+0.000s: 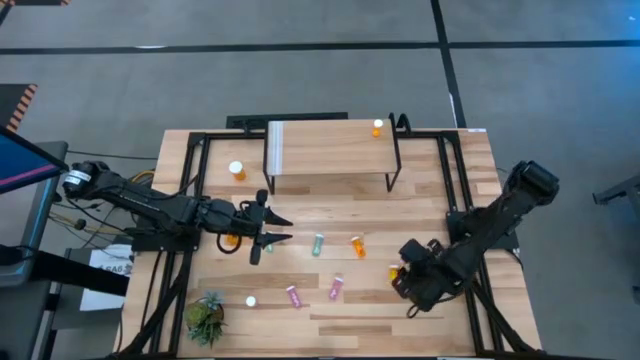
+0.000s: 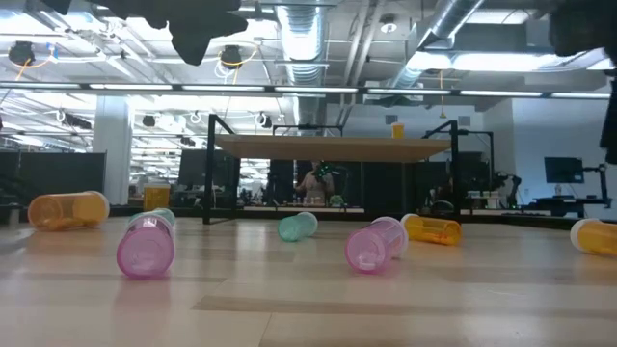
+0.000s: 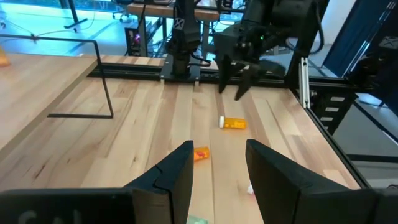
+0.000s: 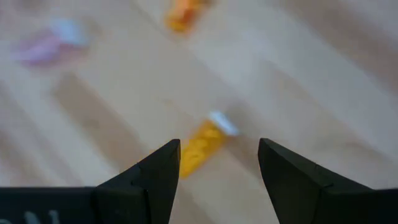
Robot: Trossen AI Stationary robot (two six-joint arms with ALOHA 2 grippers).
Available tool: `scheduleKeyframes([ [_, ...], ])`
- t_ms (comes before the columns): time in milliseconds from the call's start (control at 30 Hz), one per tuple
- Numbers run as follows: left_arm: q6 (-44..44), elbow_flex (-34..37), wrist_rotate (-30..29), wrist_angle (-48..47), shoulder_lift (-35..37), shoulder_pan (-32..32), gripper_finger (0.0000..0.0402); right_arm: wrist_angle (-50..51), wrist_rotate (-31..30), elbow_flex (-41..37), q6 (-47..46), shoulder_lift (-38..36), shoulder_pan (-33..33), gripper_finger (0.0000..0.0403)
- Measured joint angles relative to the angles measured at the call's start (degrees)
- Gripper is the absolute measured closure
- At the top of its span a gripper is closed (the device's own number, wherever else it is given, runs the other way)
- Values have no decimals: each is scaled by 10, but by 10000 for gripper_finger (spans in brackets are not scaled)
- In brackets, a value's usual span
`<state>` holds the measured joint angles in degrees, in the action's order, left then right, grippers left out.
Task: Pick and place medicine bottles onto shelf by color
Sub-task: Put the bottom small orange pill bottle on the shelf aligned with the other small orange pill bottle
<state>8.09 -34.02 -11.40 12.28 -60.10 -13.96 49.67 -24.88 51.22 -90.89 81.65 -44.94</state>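
Left arm: reaches in from the table's left edge, stretched low and nearly level toward the table's middle.
Left gripper [image 1: 272, 228]: fingers parted, nothing between them; it hovers over the left-centre of the table, pointing right, just beside an orange bottle [image 1: 231, 240] that lies partly under the wrist.
Left fingers [image 3: 176, 176]: two dark wedges with a clear gap; through the gap the wood shows, with an orange bottle [image 3: 200, 153] lying just beyond the tips.
Right arm: comes in from the right edge, elbow far and to the right, forearm angled down toward the near right part of the table.
Right gripper [image 4: 219, 163]: jaws wide and empty, poised above a lying orange bottle [image 4: 203, 144] with its white cap pointing away from the fingers; no contact can be seen.
Shelf [image 1: 330, 150]: stands at the far middle of the table; one orange bottle [image 1: 377, 127] stands upright at its far right corner.
Upright orange bottle [image 1: 236, 171]: on the table, left of the shelf.
Loose bottles: a teal one [image 1: 318, 244] and an orange one [image 1: 357, 245] lie near the centre; two pink ones [image 1: 294, 295] [image 1: 336, 289] lie nearer the front edge.
Plant [image 1: 206, 316]: near left corner, with a white cap [image 1: 251, 299] just to its right.
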Motion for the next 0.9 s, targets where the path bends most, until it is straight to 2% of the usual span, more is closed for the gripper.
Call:
scheduleKeyframes([
  [133,-2,0,-12,0,0,0,265,-112,-8,-79,0,-56,-18,164],
  [300,-1,0,-25,1,0,0,265,-136,-7,-144,-58,-87,-26,164],
  [400,-1,0,-25,2,0,0,265,-144,-7,-151,-85,-83,-26,164],
  [633,0,0,-30,4,0,0,265,-228,-4,-151,-78,-49,-15,164],
  [900,6,0,-30,4,0,0,265,-263,29,-151,-77,-10,1,164],
])
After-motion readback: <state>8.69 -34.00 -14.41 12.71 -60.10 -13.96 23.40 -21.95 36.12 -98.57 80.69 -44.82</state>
